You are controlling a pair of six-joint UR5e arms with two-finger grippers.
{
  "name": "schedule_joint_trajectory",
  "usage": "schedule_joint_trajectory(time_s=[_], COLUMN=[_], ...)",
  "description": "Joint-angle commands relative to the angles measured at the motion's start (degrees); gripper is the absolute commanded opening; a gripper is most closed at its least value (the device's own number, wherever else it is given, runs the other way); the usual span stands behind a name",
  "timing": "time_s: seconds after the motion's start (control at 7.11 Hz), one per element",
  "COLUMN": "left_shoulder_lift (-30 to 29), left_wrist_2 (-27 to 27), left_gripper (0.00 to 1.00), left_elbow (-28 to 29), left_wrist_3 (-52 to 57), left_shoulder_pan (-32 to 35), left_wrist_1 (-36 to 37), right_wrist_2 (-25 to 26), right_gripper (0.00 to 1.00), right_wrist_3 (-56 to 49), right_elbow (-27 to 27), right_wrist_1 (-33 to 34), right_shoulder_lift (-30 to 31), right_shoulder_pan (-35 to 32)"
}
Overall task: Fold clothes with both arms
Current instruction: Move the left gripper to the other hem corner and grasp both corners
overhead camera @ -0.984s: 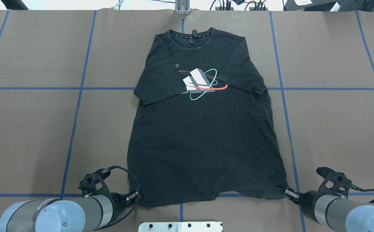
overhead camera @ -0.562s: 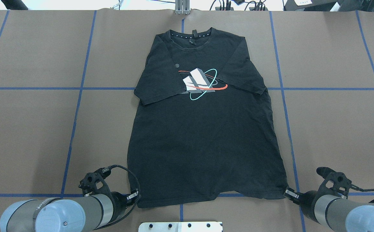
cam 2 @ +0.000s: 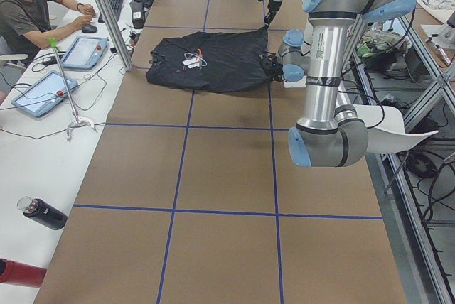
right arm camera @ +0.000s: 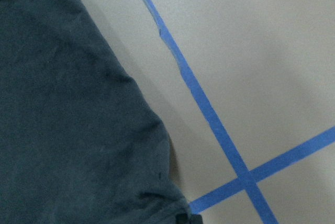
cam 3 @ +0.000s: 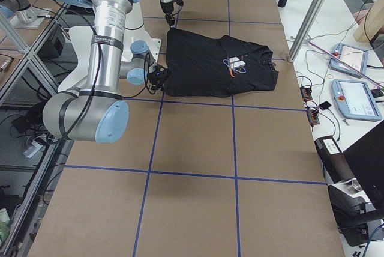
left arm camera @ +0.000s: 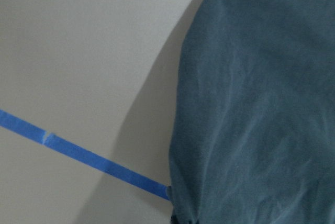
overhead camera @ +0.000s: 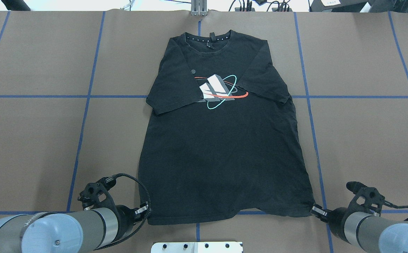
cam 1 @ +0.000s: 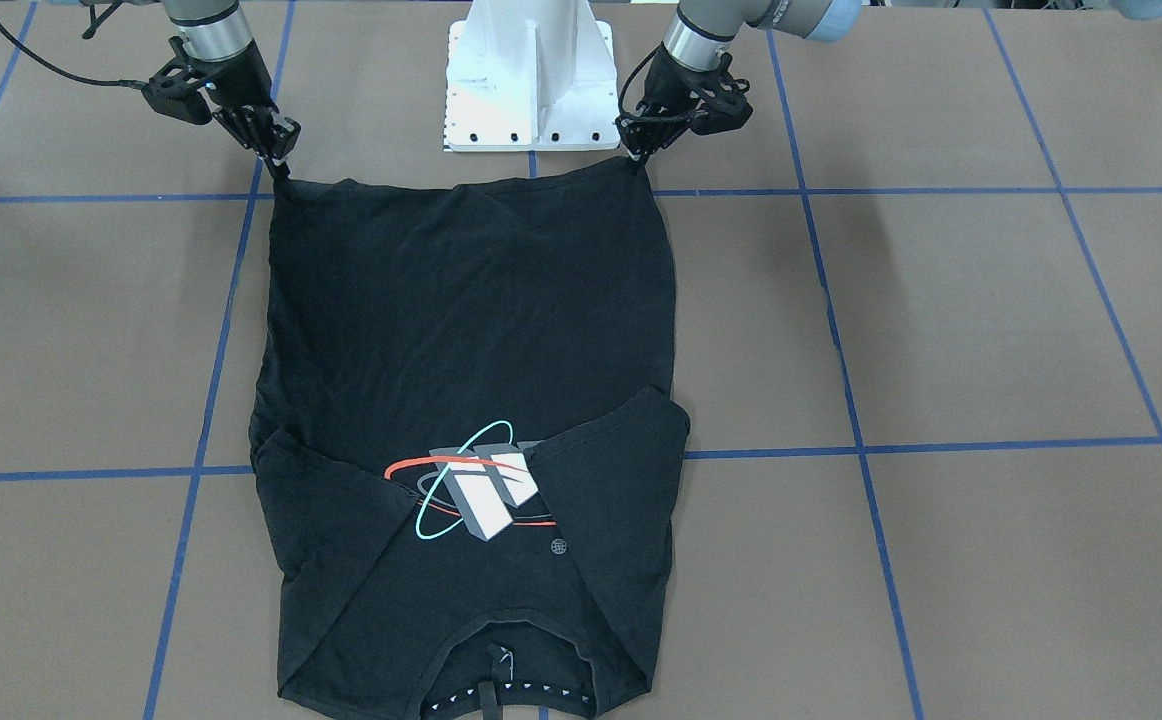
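Pinching the hem corner at the 7 o'clock of the T-shirt (overhead camera: 221,147), the left gripper (overhead camera: 143,210) has lifted it a little. The right gripper (overhead camera: 315,209) stays clamped on the 5 o'clock corner. The T-shirt lies flat mid-tabletop (overhead camera: 32,140), collar at 12.

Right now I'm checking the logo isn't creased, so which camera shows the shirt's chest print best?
Overhead exterior: the print sits upright and sharp, one sleeve overlapping its edge. Front-facing shows it upside down; both side views show it tiny; wrist cameras catch only the shirt and tape.
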State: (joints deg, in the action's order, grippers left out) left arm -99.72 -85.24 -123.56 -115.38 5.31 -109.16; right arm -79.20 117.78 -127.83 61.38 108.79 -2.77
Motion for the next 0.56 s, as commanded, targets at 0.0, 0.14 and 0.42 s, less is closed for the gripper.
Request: schedule_joint_trajectory(time_s=[0.0,0.14,0.42], left_shoulder_lift=[1.5,2.7,2.6], left_wrist_2=[-0.2,-0.3,-1.6], left_gripper=[0.0,0.0,0.0], left_elbow=[-2.5,-4.1,-5.1], left_wrist_3=[2.2,2.6,3.5], left_shoulder_pan=[0.2,0.3,0.4], left_wrist_1=[1.0,1.1,1.0], right_wrist_2=[-3.6,-5.2,-7.3], right_gripper=[0.0,0.0,0.0], right_wrist_3=[-2.4,-3.2,-4.7], right_elbow=[-2.4,-2.5,-2.9], right_wrist_1=[-0.1,-0.2,-0.4], right_shoulder_lift=[2.7,3.0,2.8], right_shoulder_pan=[-3.4,-5.0,-7.5])
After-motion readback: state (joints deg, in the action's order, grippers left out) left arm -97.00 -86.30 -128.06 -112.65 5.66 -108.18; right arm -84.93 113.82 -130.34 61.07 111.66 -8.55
